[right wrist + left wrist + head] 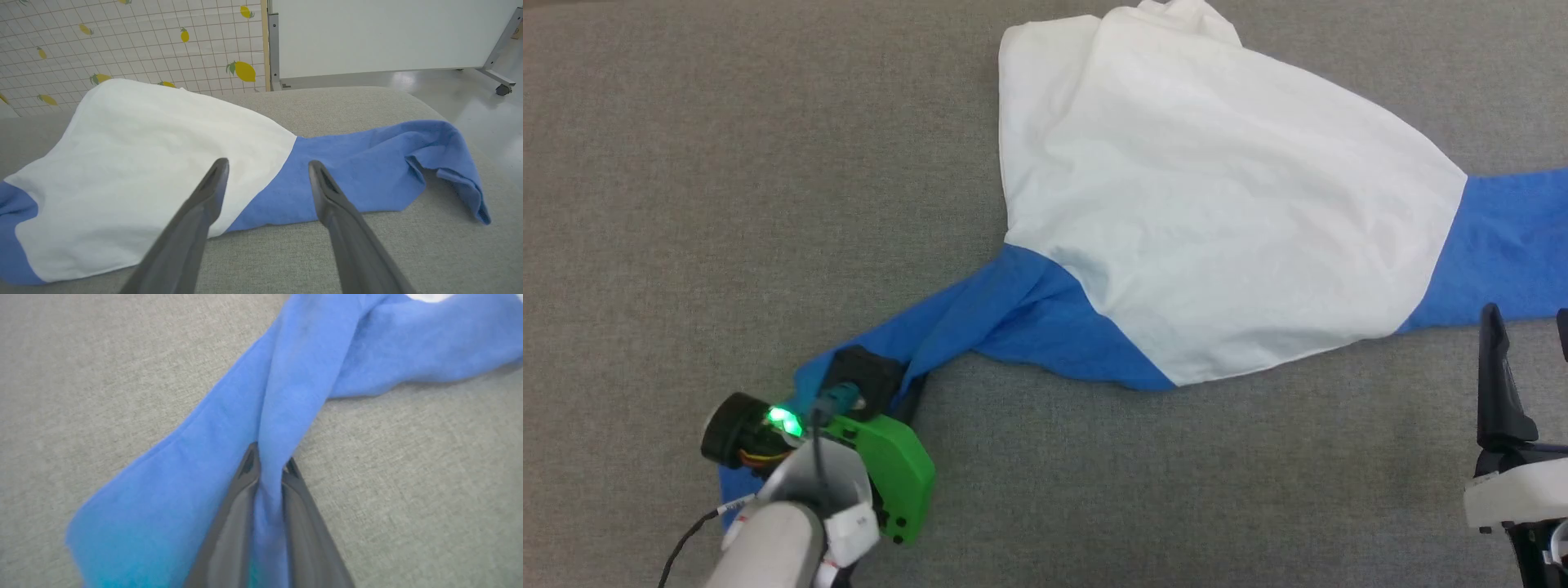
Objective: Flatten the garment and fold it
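The garment point(1209, 204) lies spread on the grey cloth surface, its white body creased and bunched at the far edge. One blue sleeve point(980, 314) runs down-left to my left gripper point(907, 390), which is shut on it. In the left wrist view the sleeve point(294, 375) twists into a rope pinched between the fingertips of the left gripper point(269, 467). The other blue sleeve point(367, 171) stretches right, its cuff end folded over. My right gripper point(267, 167) hovers open just short of the white-blue seam, holding nothing; the head view shows the right gripper point(1529, 343) at the lower right.
The grey padded surface point(727, 163) has wide free room to the left and front. In the right wrist view a lemon-patterned grid wall point(143, 36) and a white board on a wheeled frame point(388, 32) stand behind it, with shiny floor point(490, 114) past its right edge.
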